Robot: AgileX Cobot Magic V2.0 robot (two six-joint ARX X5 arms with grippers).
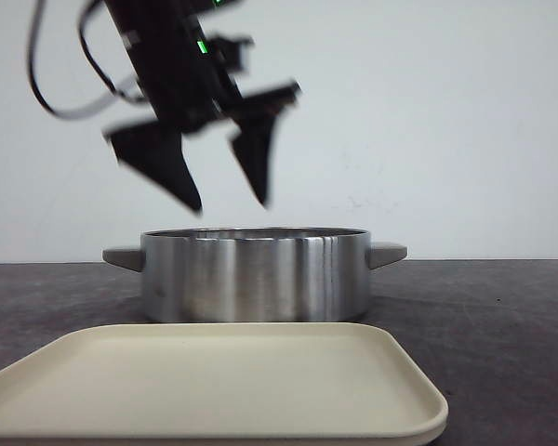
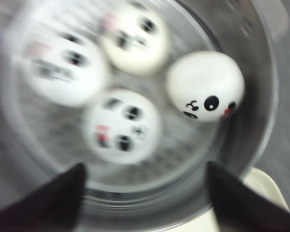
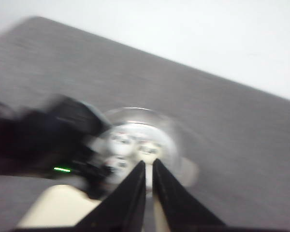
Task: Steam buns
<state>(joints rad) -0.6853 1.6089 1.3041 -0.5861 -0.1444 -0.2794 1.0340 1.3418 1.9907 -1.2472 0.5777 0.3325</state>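
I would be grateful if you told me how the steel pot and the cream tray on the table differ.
The steel pot is round, deep and shiny metal with side handles; the cream tray is flat, shallow, matte, with rounded corners. The pot holds four panda-faced buns; the tray shows nothing on it. The open left gripper hangs over the pot, not over the tray, which lies nearer the camera. Both rest on the dark table.

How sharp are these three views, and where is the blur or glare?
Front view: pot and tray sharp, left gripper smeared, reflections streak the steel. Left wrist view: three buns blurred, one bun clear. Right wrist view: blurred throughout, right gripper included.
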